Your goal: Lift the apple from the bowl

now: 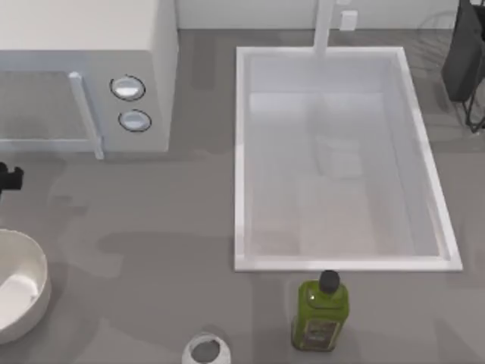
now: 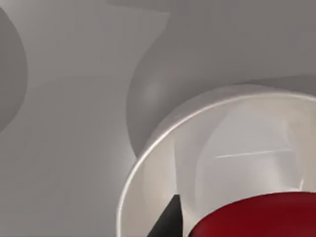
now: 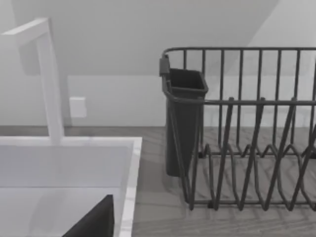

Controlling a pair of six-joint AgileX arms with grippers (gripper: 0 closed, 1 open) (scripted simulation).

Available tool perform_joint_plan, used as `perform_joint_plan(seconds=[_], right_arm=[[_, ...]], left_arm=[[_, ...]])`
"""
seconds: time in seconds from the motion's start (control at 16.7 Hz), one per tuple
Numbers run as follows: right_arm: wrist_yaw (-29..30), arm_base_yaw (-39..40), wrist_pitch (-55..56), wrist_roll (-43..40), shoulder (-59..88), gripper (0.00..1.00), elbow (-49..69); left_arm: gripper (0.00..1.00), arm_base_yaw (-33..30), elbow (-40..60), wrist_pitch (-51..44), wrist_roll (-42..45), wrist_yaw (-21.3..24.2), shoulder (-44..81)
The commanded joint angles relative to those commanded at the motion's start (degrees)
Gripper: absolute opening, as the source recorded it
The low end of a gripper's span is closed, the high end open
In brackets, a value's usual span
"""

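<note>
Bowl (image 1: 19, 284) at table's left edge, bottle (image 1: 320, 312) well right

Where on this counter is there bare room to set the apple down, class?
Bare grey counter lies between the microwave, the sink and the bowl. Another free patch lies right of the green bottle, below the sink. It is tighter between the small cup and the bottle.

A kitchen: a microwave (image 1: 83, 76), a sink (image 1: 341, 262) with faucet (image 3: 47, 79), and a dish rack (image 3: 247, 128) line the counter.
</note>
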Motion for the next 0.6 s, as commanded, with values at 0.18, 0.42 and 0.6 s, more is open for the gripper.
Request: perform_joint_plan(seconds=[0.18, 0.42, 0.6], right_arm=[[0.0, 0.0, 0.0, 0.0, 0.0, 1.00, 0.0], [0.0, 0.0, 0.0, 0.0, 0.0, 1.00, 0.0], [0.0, 0.0, 0.0, 0.0, 0.0, 1.00, 0.0]], left_arm=[[0.00, -0.2, 13.1, -15.1, -0.2, 0.0, -1.2], [0.00, -0.5, 25.7, -28.5, -0.5, -0.1, -3.4], [0.00, -0.6, 29.5, -32.3, -0.7, -0.1, -4.5]])
